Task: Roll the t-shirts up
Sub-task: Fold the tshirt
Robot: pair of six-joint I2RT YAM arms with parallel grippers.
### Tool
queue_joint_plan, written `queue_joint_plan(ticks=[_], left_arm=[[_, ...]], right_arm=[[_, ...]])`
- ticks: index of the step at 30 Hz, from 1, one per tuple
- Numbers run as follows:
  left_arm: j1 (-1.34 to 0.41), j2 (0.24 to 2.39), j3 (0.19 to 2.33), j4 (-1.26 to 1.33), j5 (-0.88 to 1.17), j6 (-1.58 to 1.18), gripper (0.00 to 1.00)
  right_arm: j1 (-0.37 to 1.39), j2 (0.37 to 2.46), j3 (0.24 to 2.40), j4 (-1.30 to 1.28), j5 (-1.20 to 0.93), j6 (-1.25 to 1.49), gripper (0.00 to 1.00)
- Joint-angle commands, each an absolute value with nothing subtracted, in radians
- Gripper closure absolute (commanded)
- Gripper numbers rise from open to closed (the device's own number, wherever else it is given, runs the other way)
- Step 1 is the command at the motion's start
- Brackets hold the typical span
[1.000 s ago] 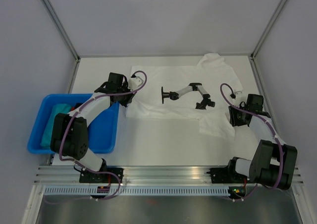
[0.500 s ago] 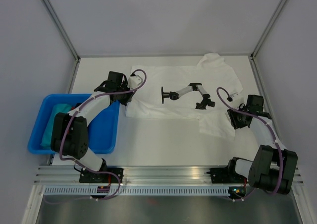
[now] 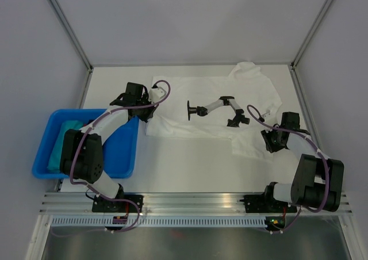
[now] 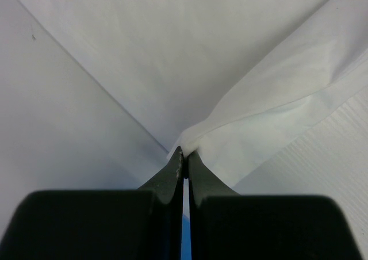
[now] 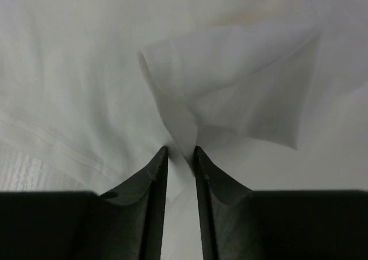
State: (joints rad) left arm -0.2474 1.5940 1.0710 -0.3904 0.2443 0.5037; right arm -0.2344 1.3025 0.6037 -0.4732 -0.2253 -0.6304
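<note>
Nearest, at about 8 o'clock on the table (image 3: 190,162), a blue bin (image 3: 40,167) holds a teal cloth (image 3: 60,142) against its left wall. Beyond it the white t-shirt (image 3: 184,90) lies spread flat with a black printed mark at its middle. Its long axis runs 9 to 3 o'clock, sleeves splaying at the 3 o'clock end. The left gripper (image 4: 183,156) has its jaws pressed together on the 9 o'clock edge. The right gripper (image 5: 179,153) has its jaws narrowly parted, nipping a raised fold near 4 o'clock.
</note>
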Motion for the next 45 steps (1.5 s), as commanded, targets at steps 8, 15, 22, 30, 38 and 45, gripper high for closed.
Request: queue_joint_plan(ticks=[8,15,22,30,38,45], left_arm=[[-0.242,1.592,1.118,-0.387,0.255,0.480,0.98],[-0.242,1.589,1.123,-0.387,0.219,0.486,0.98],[-0.242,1.611,1.131,-0.387,0.187,0.479,0.98],[-0.242,1.686,1.178,-0.385,0.129,0.465,0.98],[-0.242,1.738,1.227,-0.387,0.089,0.466,0.98],[-0.242,1.763,1.259,-0.390,0.077,0.462,0.98]], right_arm=[[-0.229,1.356,0.696,-0.512,-0.216,-0.626,1.00],[-0.229,1.299,0.781,-0.611,-0.408,-0.647,1.00],[-0.267,1.304,0.865,-0.643,-0.635,-0.657,1.00],[-0.339,1.331,0.940,-0.552,-0.727,-0.588,1.00],[-0.339,1.393,0.959,-0.364,-0.707,-0.457,1.00],[-0.339,1.459,1.017,-0.353,-0.621,-0.431,1.00]])
